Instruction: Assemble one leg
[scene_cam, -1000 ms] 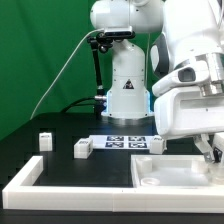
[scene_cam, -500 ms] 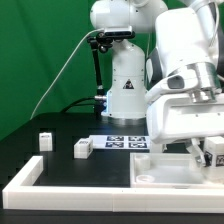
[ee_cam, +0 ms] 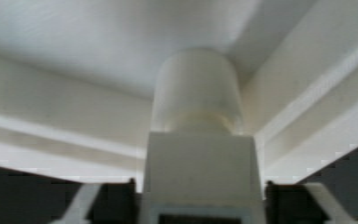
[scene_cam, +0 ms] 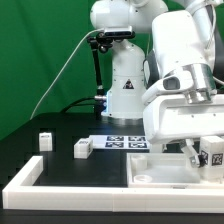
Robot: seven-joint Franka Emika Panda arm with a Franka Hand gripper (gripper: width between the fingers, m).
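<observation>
My gripper (scene_cam: 206,156) is opening around a leg (scene_cam: 213,158), a short white post with a black-and-white tag, just above the right part of the large white panel (scene_cam: 165,172). In the wrist view the leg (ee_cam: 202,120) sits between the two fingers (ee_cam: 98,200), and its rounded end points at the panel's corner. Whether the leg touches the panel I cannot tell. Two more legs (scene_cam: 45,140) (scene_cam: 82,148) stand loose on the black table at the exterior view's left.
A long white L-shaped bar (scene_cam: 28,175) lies along the front and left of the table. The marker board (scene_cam: 125,142) lies in front of the robot base (scene_cam: 125,95). A black cable hangs at the back left.
The arm has shifted toward the exterior view's left and the wrist has turned. The tag of the leg between the fingers now shows at the right edge over the panel.
</observation>
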